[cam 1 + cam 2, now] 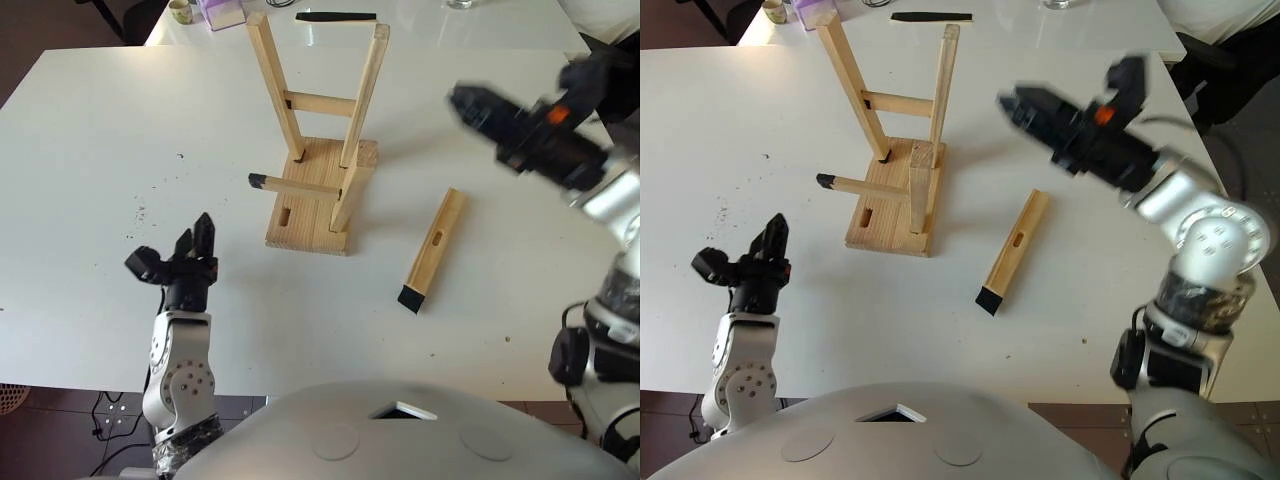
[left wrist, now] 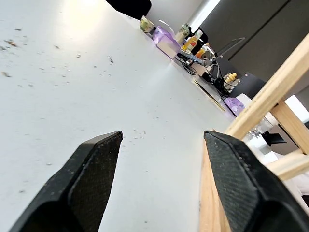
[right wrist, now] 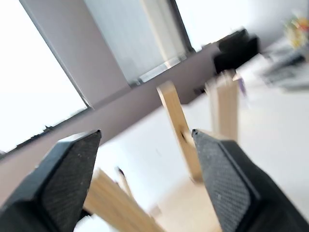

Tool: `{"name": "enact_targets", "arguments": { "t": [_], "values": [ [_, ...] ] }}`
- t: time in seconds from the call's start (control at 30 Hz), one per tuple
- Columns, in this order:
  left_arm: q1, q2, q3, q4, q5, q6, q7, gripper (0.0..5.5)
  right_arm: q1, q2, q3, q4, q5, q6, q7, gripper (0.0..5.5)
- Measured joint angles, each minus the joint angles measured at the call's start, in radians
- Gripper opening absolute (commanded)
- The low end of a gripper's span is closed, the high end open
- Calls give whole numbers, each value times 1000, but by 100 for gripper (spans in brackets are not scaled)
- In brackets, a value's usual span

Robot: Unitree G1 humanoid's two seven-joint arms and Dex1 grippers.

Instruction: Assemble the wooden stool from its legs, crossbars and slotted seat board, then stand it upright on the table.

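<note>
seat board [image 1: 305, 228] lies flat mid-table [image 1: 100, 150], three legs [image 1: 274, 85] standing in it, two joined by a crossbar [image 1: 322, 103]. loose leg [image 1: 433, 250] lies apart to its right. left gripper [image 1: 172, 245] is spread, empty, near the front-left edge, with bare tabletop around it. right gripper [image 3: 145, 134] is spread, empty, raised right of the stool. black strip [image 1: 336, 16] and purple box [image 1: 222, 12] line the far edge.

1. White table [image 1: 90, 150], dark specks scattered at frame left.
2. Pale natural wood on seat board [image 1: 300, 215] and upright legs [image 1: 275, 85].
3. The loose leg [image 1: 435, 245] is the same pale wood, with a black lower end.
4. Black left gripper [image 1: 170, 245]; black right gripper [image 1: 465, 100] with an orange mark [image 1: 556, 115] behind it.
5. Purple box [image 1: 222, 12], upper left.
</note>
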Motion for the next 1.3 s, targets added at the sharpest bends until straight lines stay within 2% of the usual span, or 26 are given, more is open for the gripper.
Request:
{"name": "enact_targets", "arguments": {
  "t": [0.07,0.27,0.4,0.57,1.07,1.1,1.17,1.23,1.3],
  "values": [
    [20,-8,26,0,-33,-21,1,314,-128,3,-30,94,156,-2,-84,346],
    [44,-21,96,46,-143,-113,3,314,-485,98,-117,339,668,-185,-534,346],
    [57,-25,102,50,-172,-152,6,314,-658,208,-225,360,727,-262,-683,346],
    [77,-30,87,49,-178,-183,8,314,-741,290,-290,356,727,-226,-765,346],
    [120,-37,44,40,-210,-199,26,314,-780,377,-332,264,727,-168,-861,346],
    [119,-36,43,41,-210,-199,27,314,-767,364,-314,255,728,-153,-854,346],
    [114,-33,46,50,-211,-197,34,314,-648,266,-209,198,692,-37,-786,346],
    [102,-25,55,66,-206,-198,53,314,-484,145,-103,101,552,75,-646,346],
    [87,-19,67,84,-205,-201,71,314,-347,52,-23,39,412,93,-504,346]
  ]
}}
